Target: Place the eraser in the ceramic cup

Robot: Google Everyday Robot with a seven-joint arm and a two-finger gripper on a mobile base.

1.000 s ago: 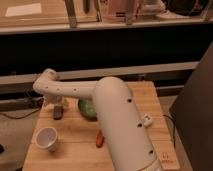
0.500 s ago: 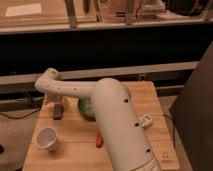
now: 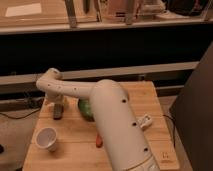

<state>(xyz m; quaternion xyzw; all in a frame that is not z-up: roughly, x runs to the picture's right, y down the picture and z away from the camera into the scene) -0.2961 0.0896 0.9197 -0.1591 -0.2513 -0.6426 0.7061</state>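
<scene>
The ceramic cup (image 3: pixel 47 138) is small and white, and stands upright near the front left corner of the wooden table (image 3: pixel 135 97). The eraser (image 3: pixel 58 114) is a small dark block lying on the table behind the cup, left of the green bowl. My white arm reaches from the lower right across to the left, bends at an elbow and comes down. The gripper (image 3: pixel 59 106) is at its end, directly over the eraser and touching or almost touching it. The arm hides part of the table's middle.
A green bowl (image 3: pixel 85 108) sits right of the eraser, partly behind my arm. A red-orange object (image 3: pixel 98 140) lies in front of it. A cream-white block (image 3: pixel 145 121) lies on the right. The table's left edge is close to the cup.
The arm's elbow has shifted slightly to the right. The cup, eraser and bowl stay where they were.
</scene>
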